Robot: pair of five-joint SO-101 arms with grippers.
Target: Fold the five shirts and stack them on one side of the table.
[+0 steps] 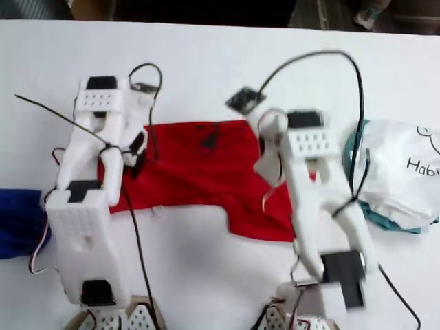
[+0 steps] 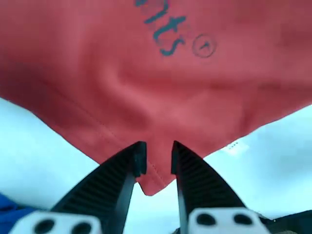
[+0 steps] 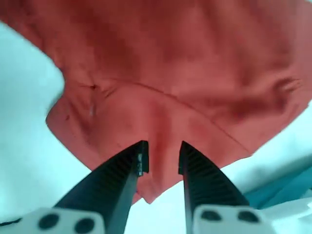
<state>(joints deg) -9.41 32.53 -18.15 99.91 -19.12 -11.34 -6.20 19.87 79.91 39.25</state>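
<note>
**Both grippers poised over corners of the red shirt**

The left gripper [image 2: 155, 158] has its fingers slightly parted, released, with a corner of the red shirt [image 2: 146, 87] lying in the gap. The right gripper [image 3: 163, 158] is likewise slightly parted over another corner. Seen from above, the shirt lies spread at the centre of the table [image 1: 206, 62], with one gripper at its 9 o'clock edge and the other toward 3 o'clock. A blue cloth [image 1: 17, 220] sits at the table's 9 o'clock edge, and a white and teal pile [image 1: 399, 172] at 3 o'clock.
</note>
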